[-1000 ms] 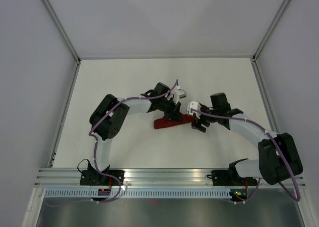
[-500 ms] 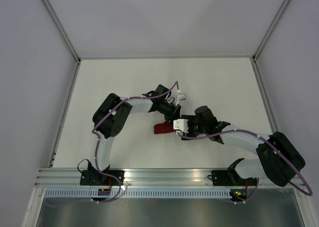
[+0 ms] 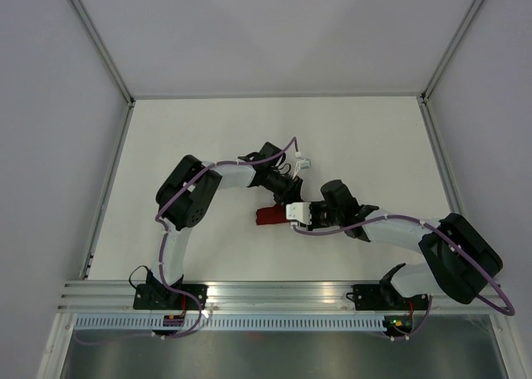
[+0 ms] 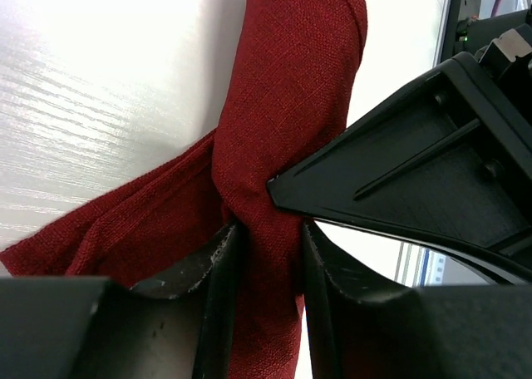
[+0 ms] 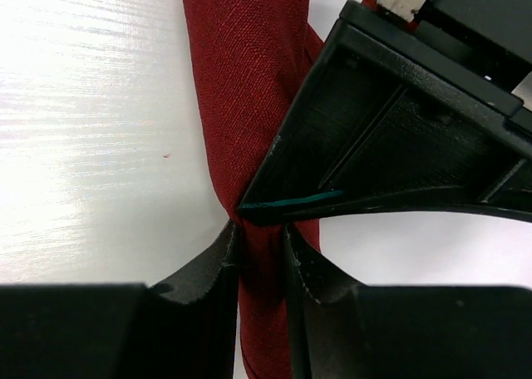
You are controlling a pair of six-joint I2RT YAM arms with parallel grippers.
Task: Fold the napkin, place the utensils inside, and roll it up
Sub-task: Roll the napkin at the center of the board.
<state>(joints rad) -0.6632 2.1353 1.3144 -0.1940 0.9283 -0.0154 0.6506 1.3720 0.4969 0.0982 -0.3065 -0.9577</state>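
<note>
Left wrist and right wrist views show left fingers (image 4: 212,329) and right fingers (image 5: 208,304) both pinching the rolled napkin (image 4: 283,105).

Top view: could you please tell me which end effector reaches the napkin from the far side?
The left end effector: it meets the napkin from the far side, while the right end effector reaches in from the right.
</note>
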